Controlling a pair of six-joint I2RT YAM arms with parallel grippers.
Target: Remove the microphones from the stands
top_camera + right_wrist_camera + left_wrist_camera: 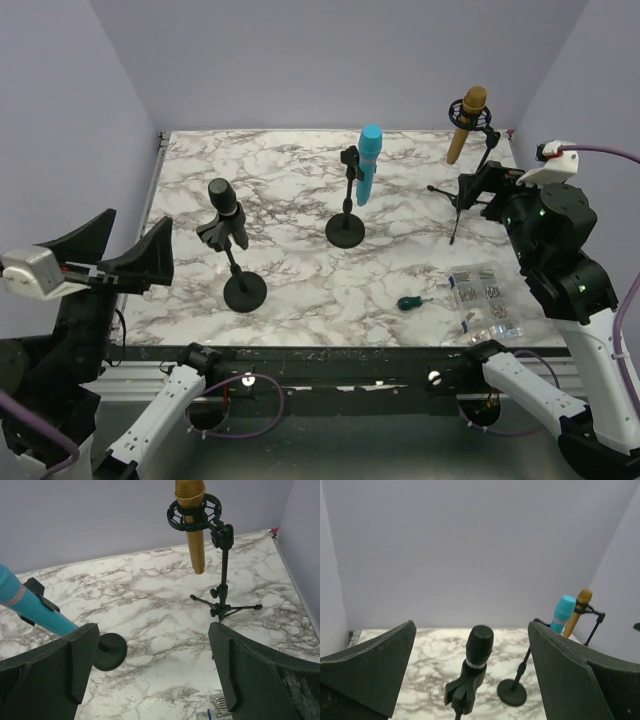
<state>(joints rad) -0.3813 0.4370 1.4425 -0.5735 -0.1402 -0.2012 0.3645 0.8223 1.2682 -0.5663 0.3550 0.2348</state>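
Three microphones stand on the marble table. A black microphone (pixel 226 210) sits in a clip on a round-base stand (pixel 245 291) at the left. A blue microphone (pixel 368 163) is on a round-base stand (pixel 345 230) in the middle. A gold microphone (pixel 466 123) hangs in a shock mount on a tripod stand (pixel 458 195) at the back right. My left gripper (pixel 125 250) is open and empty, left of the black microphone (pixel 479 650) and apart from it. My right gripper (pixel 490 188) is open and empty, just in front of the tripod (pixel 223 600), below the gold microphone (pixel 192 520).
A small green-handled screwdriver (pixel 409 302) and a clear box of screws (pixel 484 300) lie near the front right. Lilac walls close the table on the left, back and right. The blue microphone (pixel 30 607) and its base (pixel 110 652) show left in the right wrist view.
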